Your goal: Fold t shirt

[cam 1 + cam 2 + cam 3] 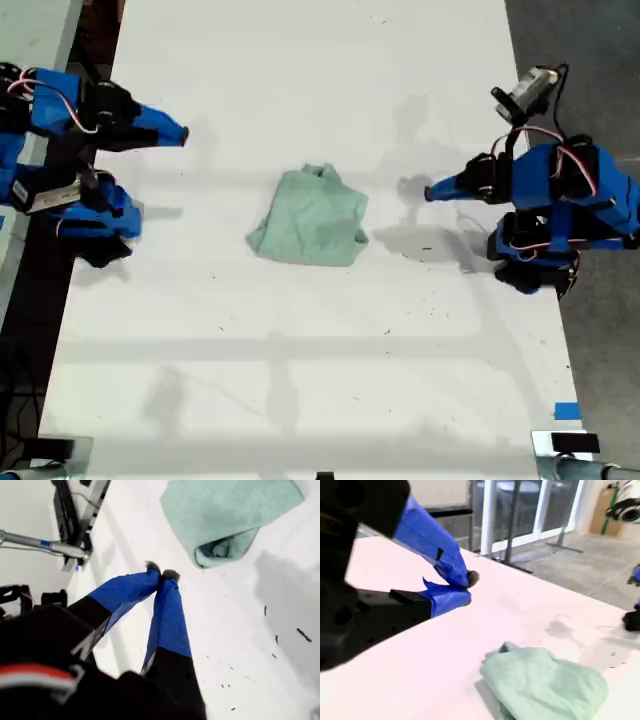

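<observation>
White tabletop (320, 100) fills most of the exterior view, smooth and bare apart from a few small dark specks (285, 630) and soft grey shadows. The t shirt (310, 218) lies near its middle as a compact, wrinkled mint-green bundle, with a small lump of fabric poking out at the edge farthest up in that view. My first gripper (161, 573) sits at the exterior view's right, near the shirt but apart from it, its blue-taped fingers pressed tip to tip with nothing between them. My second gripper (466, 589) is at the exterior view's left, well apart from the garment, its two blue fingers drawn close together and holding nothing (a narrow slit shows behind the tips). A small blue tape mark (566, 411) sits near the table's lower corner at the exterior view's right. Beyond the table edge, the second wrist view shows a grey floor (590, 570), pale upright metal posts (489, 515) and glass panels behind them. The first wrist view shows a metal bar (45, 545) beside the table's edge.
</observation>
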Motion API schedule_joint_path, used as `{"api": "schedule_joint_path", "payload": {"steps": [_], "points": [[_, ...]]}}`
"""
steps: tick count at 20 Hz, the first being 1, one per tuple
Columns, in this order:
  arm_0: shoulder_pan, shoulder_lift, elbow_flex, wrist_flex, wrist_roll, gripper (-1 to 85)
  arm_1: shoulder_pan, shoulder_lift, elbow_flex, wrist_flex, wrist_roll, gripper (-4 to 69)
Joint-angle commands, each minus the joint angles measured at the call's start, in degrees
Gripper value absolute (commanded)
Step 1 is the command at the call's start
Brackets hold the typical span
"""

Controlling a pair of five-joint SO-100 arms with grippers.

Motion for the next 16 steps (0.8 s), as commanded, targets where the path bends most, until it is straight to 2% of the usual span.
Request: {"api": "schedule_joint_path", "payload": {"steps": [1,4,6,7,9,11,12,14,15,16], "points": [[9.2,21.2,25.0,-9.0,-7.1,-0.2,-7.6,11.0,11.8,-4.7,3.3,1.8],[18.4,40.5,56.4,-22.9,-10.3,-0.2,-12.4,27.0,30.9,-7.0,5.0,1.8],[20.0,39.6,66.7,-26.8,-10.7,-0.2,-14.9,26.4,34.8,-2.6,6.2,1.8],[20.8,39.7,70.2,-27.2,-10.6,-0.2,-14.9,26.5,36.8,-1.1,5.3,1.8],[20.3,39.8,74.9,-21.3,-10.2,-0.1,-11.7,26.5,42.5,4.3,3.7,1.8],[23.4,39.7,76.9,-21.7,-9.3,-0.1,-8.8,26.6,48.5,1.4,0.3,1.9],[22.9,40.0,76.9,-21.6,-6.2,0.4,-9.2,26.5,49.4,0.4,0.4,1.9],[18.3,40.0,75.9,-21.4,5.2,6.4,-7.7,26.5,50.9,0.0,-1.1,4.3],[17.9,40.0,75.8,-21.6,8.1,9.3,-8.3,26.5,51.0,0.0,-1.5,4.5],[17.3,40.0,75.8,-21.6,8.1,9.7,-8.2,26.5,51.3,-0.4,-3.6,3.9]]}}
